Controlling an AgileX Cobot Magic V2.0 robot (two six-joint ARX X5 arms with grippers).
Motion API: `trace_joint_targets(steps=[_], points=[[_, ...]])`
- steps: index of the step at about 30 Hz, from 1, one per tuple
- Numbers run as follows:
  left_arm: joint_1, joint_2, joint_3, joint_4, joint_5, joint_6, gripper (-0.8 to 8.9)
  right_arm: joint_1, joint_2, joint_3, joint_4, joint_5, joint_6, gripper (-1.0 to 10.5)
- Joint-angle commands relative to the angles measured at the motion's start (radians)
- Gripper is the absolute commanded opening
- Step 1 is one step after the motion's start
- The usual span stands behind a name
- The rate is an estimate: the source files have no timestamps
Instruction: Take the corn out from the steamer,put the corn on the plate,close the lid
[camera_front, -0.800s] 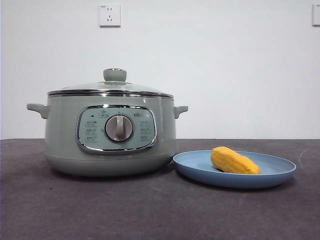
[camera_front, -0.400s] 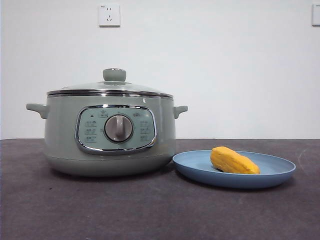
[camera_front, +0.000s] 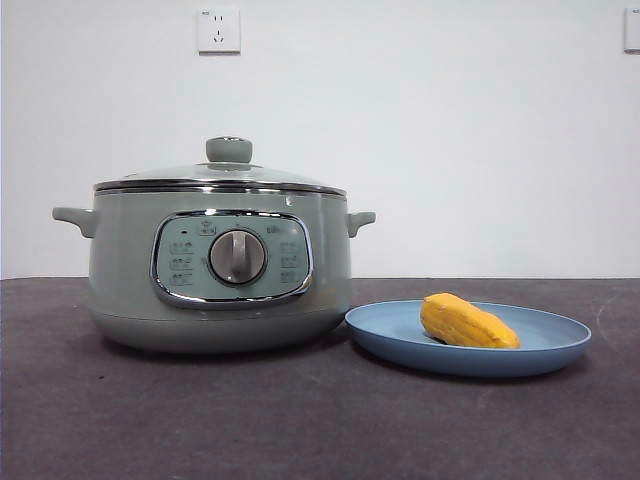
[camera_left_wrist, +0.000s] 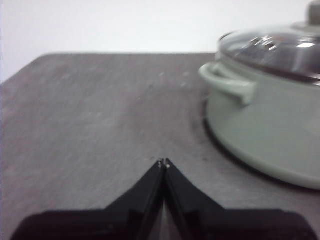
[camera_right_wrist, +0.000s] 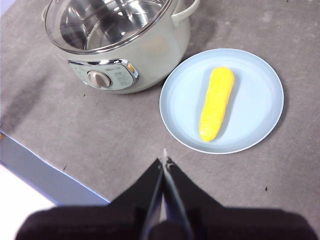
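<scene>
Look at the steamer first: it's the big green pot on the dark table, w/ its lid sitting flat on top, knob up. Just beside the pot, on the side away from its left handle, you see the blue plate, nearly touching the pot's base. The corn lies on its side in the plate. Your left gripper hangs over bare table near the pot's handle, fingers pressed together, holding nothing. Your right gripper hangs high up, near the plate's edge, fingers together too, empty.
</scene>
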Motion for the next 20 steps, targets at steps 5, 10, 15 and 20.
trace_joint_targets(steps=[5,10,15,20], points=[[0.004,-0.002,-0.014,0.0,-0.034,-0.04,-0.03,0.001,-0.002,-0.003,0.006,0.002,-0.004,0.0],[0.004,-0.002,-0.014,0.001,-0.034,-0.04,-0.03,0.001,-0.002,-0.003,0.006,0.003,-0.004,0.0],[0.004,-0.002,-0.014,0.001,-0.035,-0.04,-0.03,0.001,-0.002,-0.003,0.006,0.003,-0.004,0.0],[0.004,-0.002,-0.014,0.001,-0.034,-0.04,-0.03,0.001,-0.002,-0.003,0.006,0.003,-0.004,0.0]])
